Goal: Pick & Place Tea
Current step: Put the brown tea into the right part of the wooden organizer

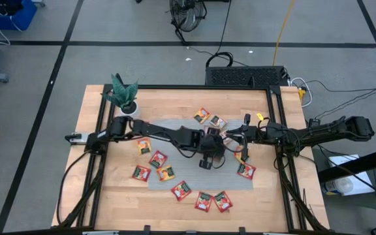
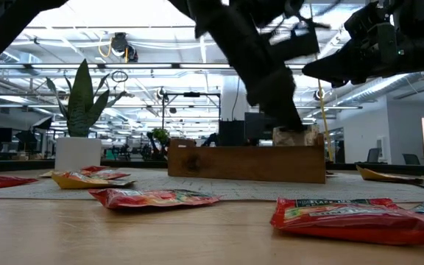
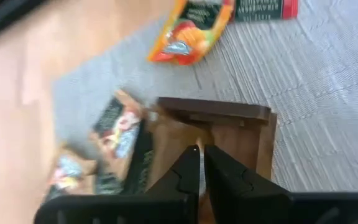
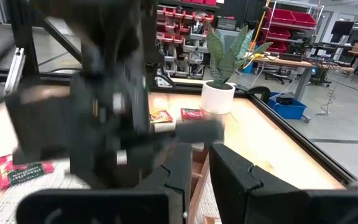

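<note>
A potted plant (image 1: 124,95) in a white pot is seen at the far left corner of the wooden counter (image 1: 109,196), beside the left arm's base. A grey mat (image 1: 188,176) is laid across the middle of the counter. Red and orange tea sachets (image 1: 141,173) are scattered on the mat's left part and along its near edge, with further ones (image 1: 202,115) at its far edge and two (image 1: 245,171) on the right. In the low view two sachets (image 2: 155,197) lie flat in the foreground, apart from each other.

The left end effector (image 3: 199,163) is held over the brown wooden tray (image 3: 229,134) at the mat's centre, its fingers (image 3: 185,171) nearly together with only a narrow gap. Something pale shows in that gap, but whether a sachet is gripped cannot be told. A dark sachet (image 3: 120,127) lies just beside the tray's wall.

The right end effector (image 4: 201,168) is held above the counter just right of the tray, its fingers close together and nothing seen between them. Its forward view is largely blocked by the left arm's wrist (image 4: 104,106), which stands directly in front of it. The tray in the low view is seen below the descending left arm (image 2: 260,70).
</note>
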Robot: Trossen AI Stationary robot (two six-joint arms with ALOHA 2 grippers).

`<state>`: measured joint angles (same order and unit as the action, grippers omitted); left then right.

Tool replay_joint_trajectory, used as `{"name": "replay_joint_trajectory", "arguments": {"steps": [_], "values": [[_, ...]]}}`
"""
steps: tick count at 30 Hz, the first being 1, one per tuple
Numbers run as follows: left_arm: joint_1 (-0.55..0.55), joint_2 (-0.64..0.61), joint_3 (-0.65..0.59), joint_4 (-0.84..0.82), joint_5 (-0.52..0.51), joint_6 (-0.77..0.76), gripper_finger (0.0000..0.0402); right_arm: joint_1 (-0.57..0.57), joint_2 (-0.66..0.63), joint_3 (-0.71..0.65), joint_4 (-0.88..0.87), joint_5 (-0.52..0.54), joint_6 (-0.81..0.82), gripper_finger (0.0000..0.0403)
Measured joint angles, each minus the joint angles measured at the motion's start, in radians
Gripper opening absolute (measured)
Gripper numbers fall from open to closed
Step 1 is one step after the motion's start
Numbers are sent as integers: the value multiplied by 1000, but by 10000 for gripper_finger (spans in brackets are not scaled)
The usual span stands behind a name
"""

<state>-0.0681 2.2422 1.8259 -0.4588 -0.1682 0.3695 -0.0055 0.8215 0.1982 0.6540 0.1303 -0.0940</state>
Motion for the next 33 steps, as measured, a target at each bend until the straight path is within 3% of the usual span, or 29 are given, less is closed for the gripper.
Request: {"name": "replay_joint_trajectory", "arguments": {"steps": [6,10,14,19,27,29,33], "values": [[2,-124,0,-104,10,-41,31,0,0,1,-9,0,-2,45],[25,-226,-1,-149,147,-77,31,0,0,1,-22,1,-23,45],[46,-338,-82,-94,251,-95,31,0,0,1,-48,3,-34,45],[81,-520,-346,165,275,-149,31,-1,0,1,-81,61,-50,45],[163,-832,-858,670,255,-310,31,-2,2,1,-177,318,-103,45],[170,-887,-941,789,254,-349,31,-7,5,1,-219,358,-105,45],[172,-978,-1048,857,251,-352,31,-45,48,3,-298,368,-120,50]]}}
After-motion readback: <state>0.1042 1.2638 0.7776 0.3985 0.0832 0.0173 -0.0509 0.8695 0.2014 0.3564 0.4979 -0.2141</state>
